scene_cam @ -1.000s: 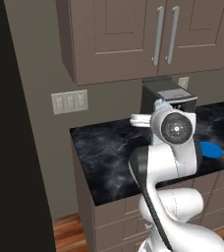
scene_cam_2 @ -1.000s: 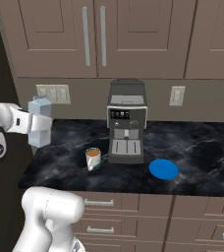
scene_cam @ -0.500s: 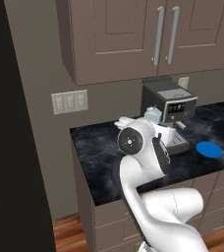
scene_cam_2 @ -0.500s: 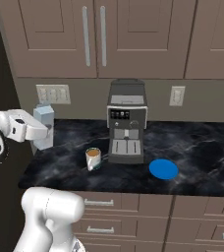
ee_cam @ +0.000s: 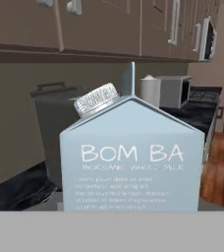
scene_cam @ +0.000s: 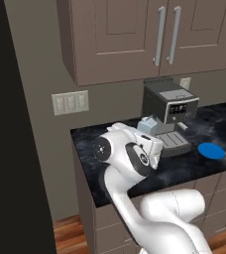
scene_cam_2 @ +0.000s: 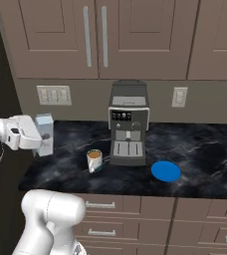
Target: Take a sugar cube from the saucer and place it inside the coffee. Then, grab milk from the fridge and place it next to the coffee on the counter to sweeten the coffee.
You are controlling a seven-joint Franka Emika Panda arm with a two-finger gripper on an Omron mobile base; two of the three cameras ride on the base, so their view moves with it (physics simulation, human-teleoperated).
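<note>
Pale blue-grey gabled milk carton [scene_cam_2: 45, 133] sits clamped in the gripper [scene_cam_2: 36, 135] over the black marble counter's [scene_cam_2: 200, 149] left end; next, set it beside the white coffee mug [scene_cam_2: 94, 160].

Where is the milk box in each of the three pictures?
Left base view: the milk peeks out behind the arm, just left of the coffee machine.
Right base view: it is at the left, upright over the counter's left end, left of the coffee.
Hand view: it stands close up in the middle.
Shared landmark: the coffee machine.
</note>
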